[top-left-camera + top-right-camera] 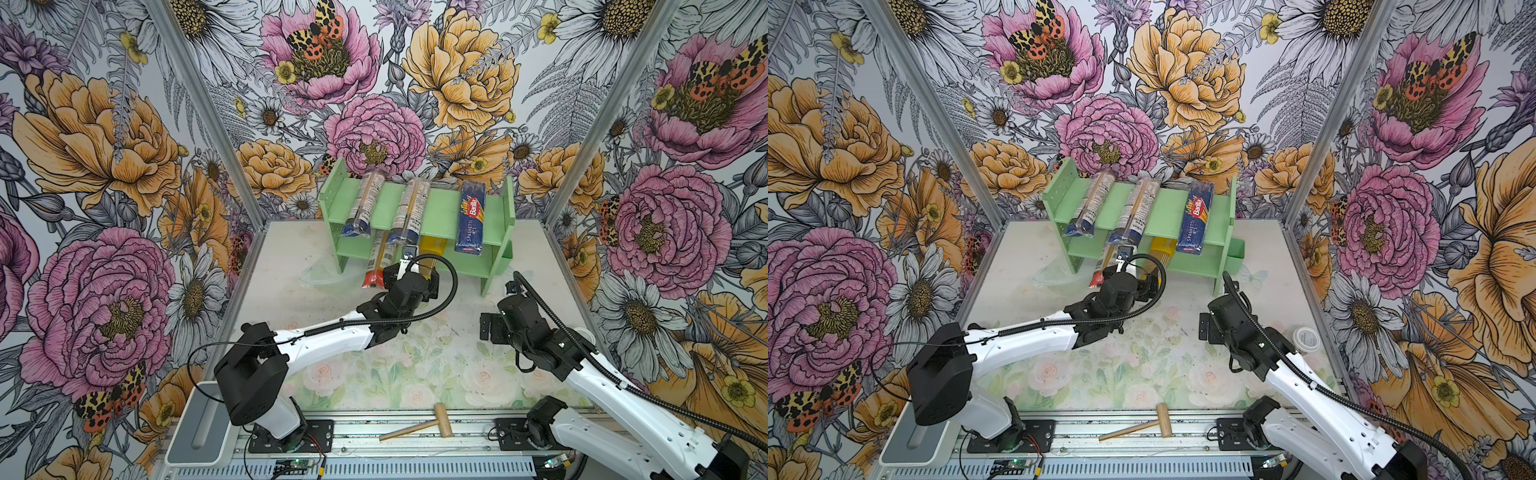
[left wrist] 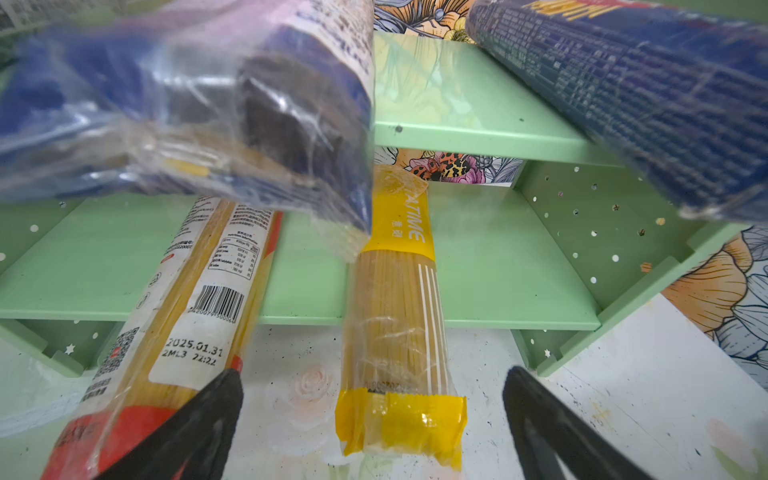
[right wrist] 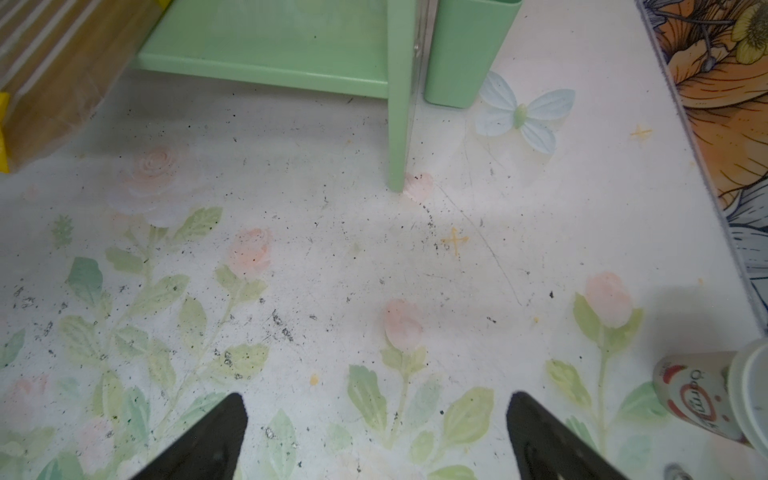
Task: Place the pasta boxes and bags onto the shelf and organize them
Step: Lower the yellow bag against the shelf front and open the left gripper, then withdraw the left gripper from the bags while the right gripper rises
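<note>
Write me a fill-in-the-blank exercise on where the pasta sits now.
The dark blue box lies on the shelf's ____ tier. On that tier also lie ____ clear bags. The red-ended bag and the yellow bag share the ____ tier. The left gripper, facing the yellow bag, is ____.
Missing words: upper; two; lower; open.

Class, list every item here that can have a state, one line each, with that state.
left hand: open, empty
right hand: open, empty
Barilla box: flat on top tier of the shelf, overhanging
blue-ended bags: on top tier, overhanging
red-ended bag: lower tier, sticking out
yellow bag: lower tier, sticking out
mallet: lying flat
</note>
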Robot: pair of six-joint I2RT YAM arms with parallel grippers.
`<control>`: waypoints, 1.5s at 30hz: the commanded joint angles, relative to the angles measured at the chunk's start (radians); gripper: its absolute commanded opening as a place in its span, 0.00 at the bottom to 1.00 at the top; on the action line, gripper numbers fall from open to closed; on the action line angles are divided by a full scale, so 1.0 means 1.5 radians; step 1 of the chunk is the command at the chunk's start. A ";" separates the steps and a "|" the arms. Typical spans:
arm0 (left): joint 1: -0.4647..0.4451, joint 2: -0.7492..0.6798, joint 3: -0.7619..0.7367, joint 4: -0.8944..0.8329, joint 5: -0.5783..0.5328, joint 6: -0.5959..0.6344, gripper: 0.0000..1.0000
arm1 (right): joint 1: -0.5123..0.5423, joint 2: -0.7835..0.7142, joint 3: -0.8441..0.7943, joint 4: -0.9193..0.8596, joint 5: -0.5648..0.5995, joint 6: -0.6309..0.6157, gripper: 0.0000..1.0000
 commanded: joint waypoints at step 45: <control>0.046 -0.160 -0.169 -0.053 0.058 -0.026 0.99 | -0.004 0.050 0.046 0.002 0.014 -0.055 1.00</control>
